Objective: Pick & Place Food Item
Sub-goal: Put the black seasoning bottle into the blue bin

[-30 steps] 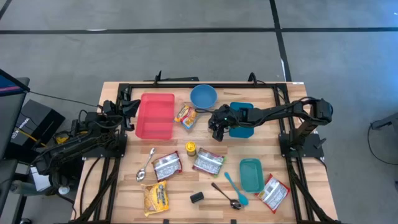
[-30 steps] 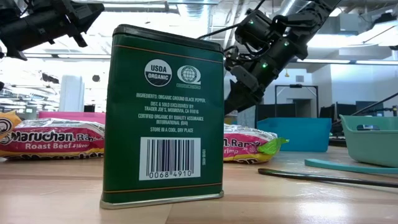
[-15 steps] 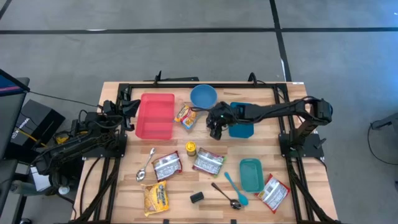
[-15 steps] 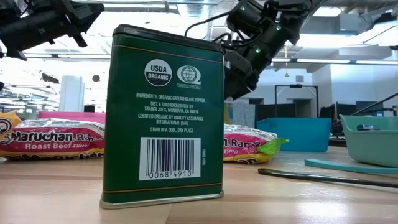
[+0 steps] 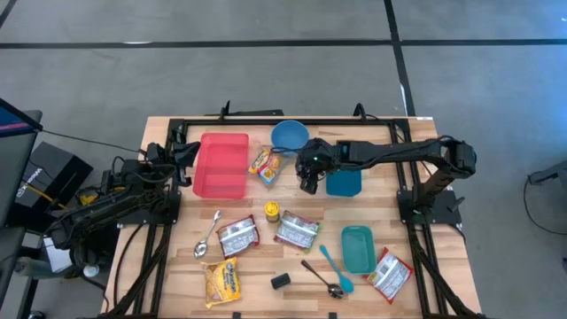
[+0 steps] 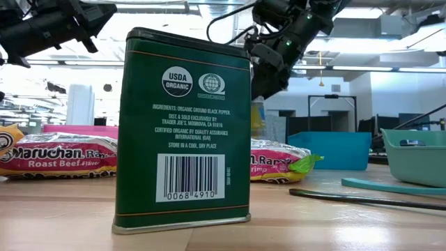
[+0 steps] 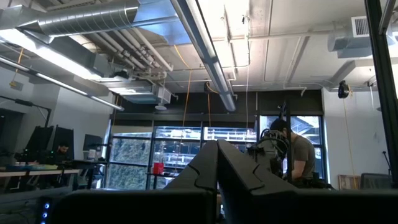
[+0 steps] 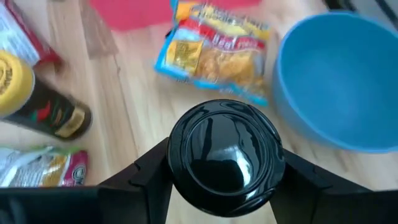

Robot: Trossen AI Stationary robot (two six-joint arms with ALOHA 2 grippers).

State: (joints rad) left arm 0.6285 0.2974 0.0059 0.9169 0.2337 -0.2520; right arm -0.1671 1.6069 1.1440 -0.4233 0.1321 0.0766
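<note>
right pincer [image 5: 307,182] pinching black-lidded jar [image 8: 226,155], long axis along fingers; left pincer [image 7: 217,163] pressed together

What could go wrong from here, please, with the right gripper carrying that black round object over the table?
The right gripper, shut on the black round object, hangs above the noodle packet and blue bowl; a slip might drop it onto either.

The yellow-capped bottle stands close by, so a low sweep could tip it.

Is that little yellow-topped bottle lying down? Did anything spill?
The yellow-capped bottle stands upright on the table, between the noodle packets. No spill shows around it. The right gripper holds a black-lidded jar nearby.
</note>
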